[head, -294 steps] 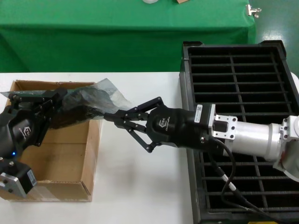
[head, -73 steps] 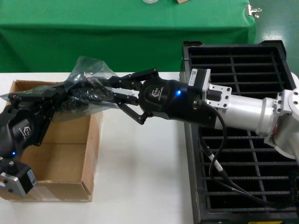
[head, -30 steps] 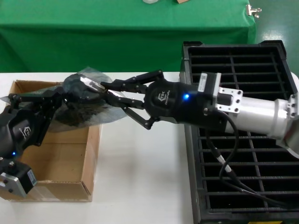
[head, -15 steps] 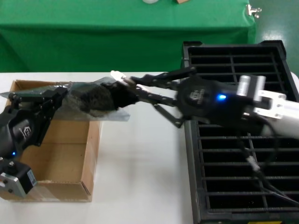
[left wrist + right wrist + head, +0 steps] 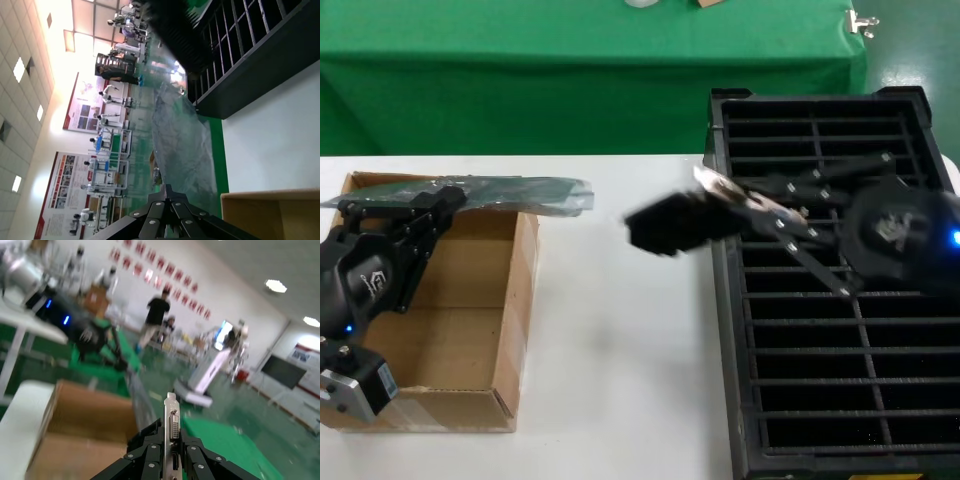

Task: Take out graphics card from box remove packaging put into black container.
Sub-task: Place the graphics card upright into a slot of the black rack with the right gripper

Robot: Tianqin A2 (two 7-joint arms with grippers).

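Right end effector [image 5: 760,205], centre right of the head view, grips the flat graphics card with silver bracket [image 5: 171,427] beside the black slotted plastic crate [image 5: 880,340]. Left end effector [image 5: 405,215] clamps the empty grey anti-static bag [image 5: 520,192] over the brown cardboard box [image 5: 515,330]. Next: align card with 1 slot.

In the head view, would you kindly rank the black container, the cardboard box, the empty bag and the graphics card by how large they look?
1. black container
2. box
3. packaging, held by the left gripper
4. graphics card, held by the right gripper; blurred and raised nearer the camera, so its rank against the packaging is unsure.
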